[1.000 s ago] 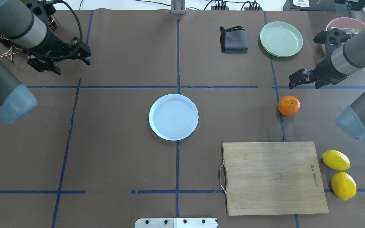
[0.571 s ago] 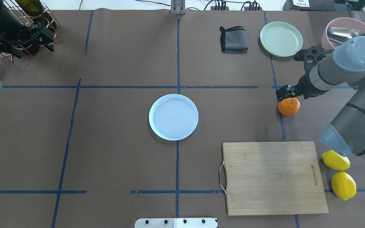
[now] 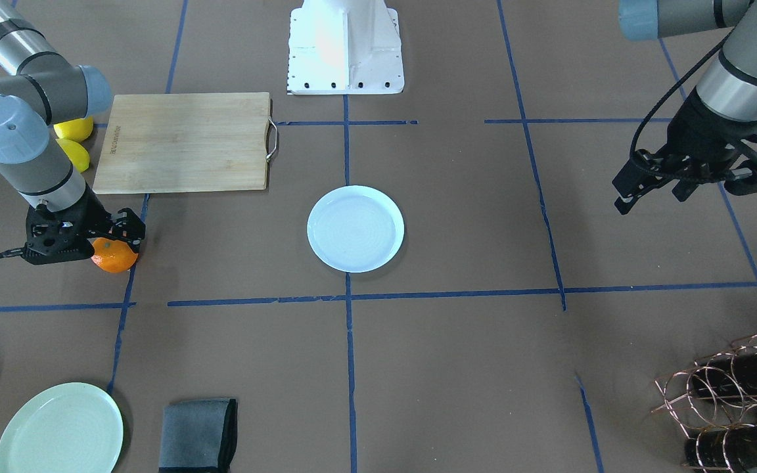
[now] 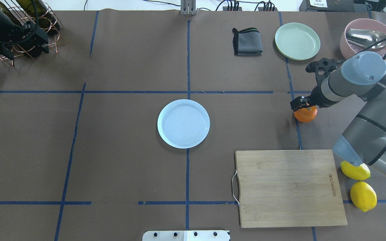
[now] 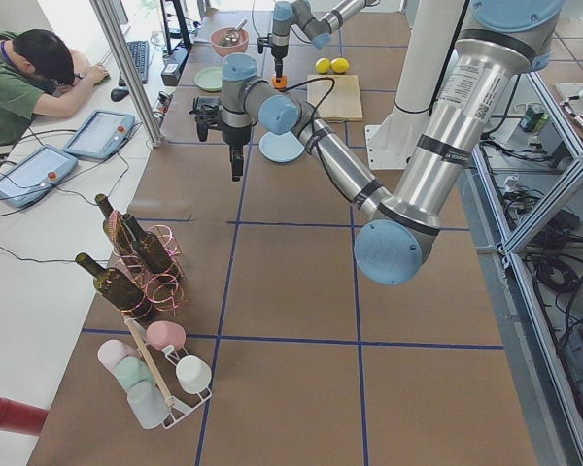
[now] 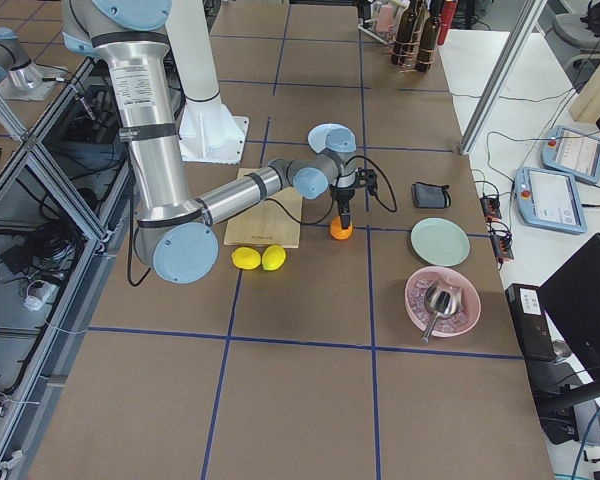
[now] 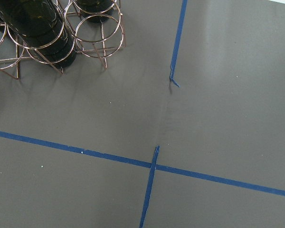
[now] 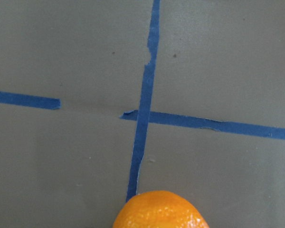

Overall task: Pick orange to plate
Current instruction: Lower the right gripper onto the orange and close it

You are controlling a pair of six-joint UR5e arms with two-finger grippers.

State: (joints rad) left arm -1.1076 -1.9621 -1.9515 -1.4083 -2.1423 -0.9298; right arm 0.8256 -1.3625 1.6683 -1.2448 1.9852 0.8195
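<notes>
Now that the right end effector [image 4: 301, 103] has dropped close over the top of the orange [image 4: 306, 115], I can tell its fingers are spread, not already pinching. The orange sits on the worktop [image 4: 129, 160], well apart from the white plate [image 4: 183, 124], so the grasp looks imminent.

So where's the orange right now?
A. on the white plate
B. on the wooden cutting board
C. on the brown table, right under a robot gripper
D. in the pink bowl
C: the orange sits on the brown table with the right gripper directly over it, well apart from the plate.
</notes>
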